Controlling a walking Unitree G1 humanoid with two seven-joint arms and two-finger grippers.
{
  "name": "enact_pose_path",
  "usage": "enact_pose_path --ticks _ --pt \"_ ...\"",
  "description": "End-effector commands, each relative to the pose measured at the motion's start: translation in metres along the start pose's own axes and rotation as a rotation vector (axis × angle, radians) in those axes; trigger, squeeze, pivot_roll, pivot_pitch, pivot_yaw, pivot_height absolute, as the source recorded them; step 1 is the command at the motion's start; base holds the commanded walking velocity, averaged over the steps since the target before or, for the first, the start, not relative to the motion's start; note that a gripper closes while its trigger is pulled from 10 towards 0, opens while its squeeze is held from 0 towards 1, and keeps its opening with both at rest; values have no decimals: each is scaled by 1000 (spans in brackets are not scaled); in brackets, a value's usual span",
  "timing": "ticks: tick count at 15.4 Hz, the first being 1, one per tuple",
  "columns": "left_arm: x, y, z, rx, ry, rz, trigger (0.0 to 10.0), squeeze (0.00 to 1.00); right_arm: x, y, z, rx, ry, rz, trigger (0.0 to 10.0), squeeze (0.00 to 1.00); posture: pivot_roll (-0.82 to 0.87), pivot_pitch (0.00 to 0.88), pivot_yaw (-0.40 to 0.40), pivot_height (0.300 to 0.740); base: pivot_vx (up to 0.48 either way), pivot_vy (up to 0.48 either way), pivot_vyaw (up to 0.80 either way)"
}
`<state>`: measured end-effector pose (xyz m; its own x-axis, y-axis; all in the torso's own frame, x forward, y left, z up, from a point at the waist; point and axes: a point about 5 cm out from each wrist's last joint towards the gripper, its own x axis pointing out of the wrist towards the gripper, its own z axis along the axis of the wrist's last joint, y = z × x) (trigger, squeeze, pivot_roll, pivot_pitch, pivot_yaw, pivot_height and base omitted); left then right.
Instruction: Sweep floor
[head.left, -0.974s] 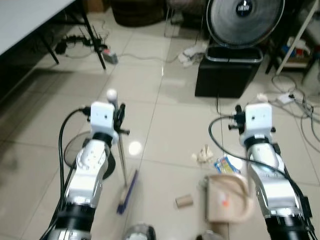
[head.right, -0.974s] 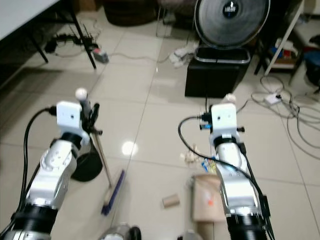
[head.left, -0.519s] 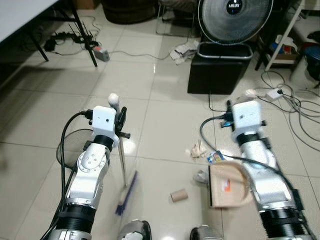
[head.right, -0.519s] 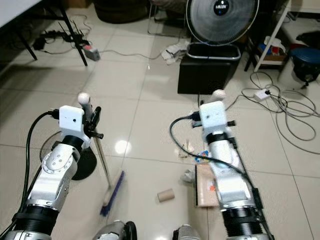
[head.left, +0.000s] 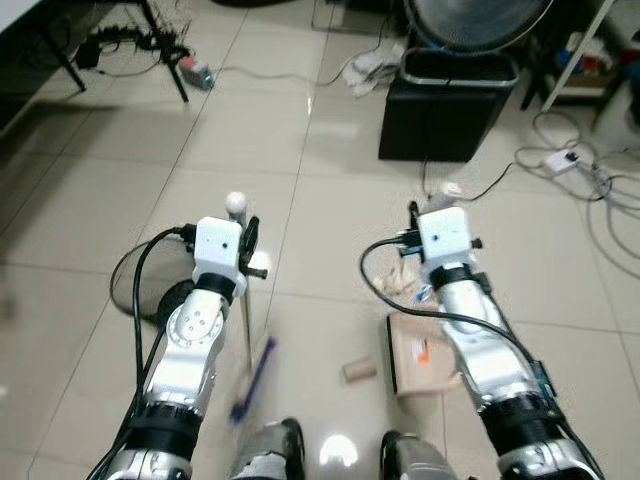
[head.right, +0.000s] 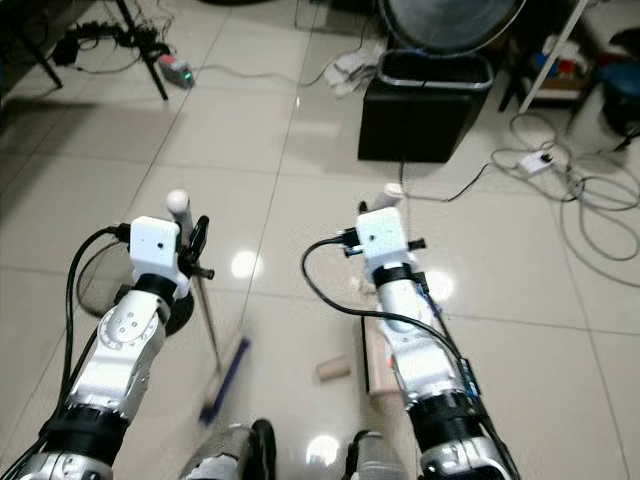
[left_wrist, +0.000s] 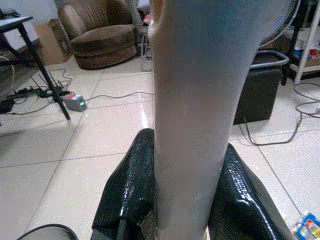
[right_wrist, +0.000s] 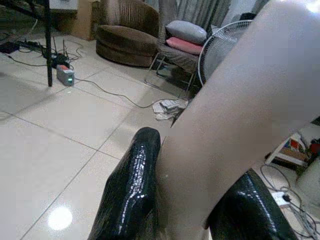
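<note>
1. sweeping is the step in hand: the left end effector (head.left: 248, 240) is clamped on the broom handle (head.right: 207, 310), its two black fingers (left_wrist: 131, 185) pressed to either side of the pale shaft in the left wrist view. the blue broom head (head.left: 252, 378) rests on the tiled floor (head.left: 90, 190), below the grip and towards the robot's feet.

2. the right end effector (right_wrist: 195, 210) is clamped on the pale handle of the dustpan (head.left: 420, 357), with a black finger on each side of it in the right wrist view. the tan pan lies flat on the floor under the right forearm.

3. litter to collect: a cardboard roll (head.left: 358, 371) lies between the broom head and the pan, just beside the pan's left edge. crumpled paper scraps (head.left: 404, 280) lie near the pan's far edge, by the right wrist.

4. to do it well, i judge the broom head should stay flat on the tiles and be drawn in short strokes to the right, towards the pan, so the roll is nudged along rather than flicked past.

5. the pan's lip should press firmly on the floor and face the roll; a lifted lip would let the roll slide under.

6. the roll is round and may run away if hit hard, so a slow push seems wiser.

7. loose cables (head.left: 590, 190) and a black bin (head.left: 448, 105) lie well beyond the working patch; strokes should stay short of them.
</note>
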<state>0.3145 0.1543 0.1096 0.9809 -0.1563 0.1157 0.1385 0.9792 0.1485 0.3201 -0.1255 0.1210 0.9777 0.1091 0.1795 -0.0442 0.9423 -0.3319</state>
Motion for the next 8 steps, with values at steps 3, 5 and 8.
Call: enact_pose_path --ticks 3,5,8 --pt "2 -6 -2 -25 -4 -7 10000 0 -5 16 -6 68 11 82 10000 0 21 286 80 740 0 0 0" --pt "1 -14 -4 -11 1 -67 10000 0 -15 33 -11 -1 -6 216 10000 0 24 292 82 740 0 0 0" --pt "-1 -22 -6 14 12 -145 10000 0 -18 36 -9 -25 -44 264 10000 0 24 296 87 740 0 0 0"
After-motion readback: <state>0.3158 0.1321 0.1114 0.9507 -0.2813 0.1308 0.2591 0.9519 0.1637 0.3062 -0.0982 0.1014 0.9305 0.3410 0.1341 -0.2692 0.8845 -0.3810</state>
